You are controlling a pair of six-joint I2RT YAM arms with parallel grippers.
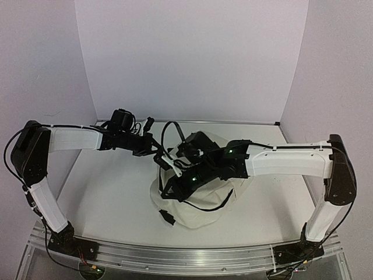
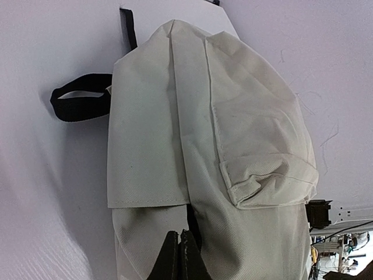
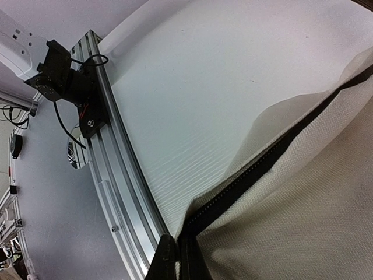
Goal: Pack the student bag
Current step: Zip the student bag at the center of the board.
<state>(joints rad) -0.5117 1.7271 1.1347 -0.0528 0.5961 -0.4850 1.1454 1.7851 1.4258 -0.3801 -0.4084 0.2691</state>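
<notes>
The student bag point(image 1: 198, 214) is a cream fabric backpack lying in the middle of the table. Seen from the left wrist, the bag point(image 2: 169, 116) fills the view, with a sewn pocket point(image 2: 262, 134) and a black strap loop point(image 2: 78, 102). My left gripper point(image 2: 179, 238) is shut, its tips pinched on the bag's fabric beside a dark slit. It comes in from the left point(image 1: 159, 156). My right gripper point(image 3: 179, 245) is shut on the bag's edge at the black zipper point(image 3: 274, 157). In the top view the right gripper point(image 1: 172, 188) sits over the bag's left side.
A black strap with a buckle point(image 1: 169, 217) trails off the bag toward the near edge. The aluminium rail point(image 3: 116, 175) runs along the table's near edge, with the left arm's base point(image 3: 61, 76) bolted to it. White walls enclose the table point(image 1: 111, 192).
</notes>
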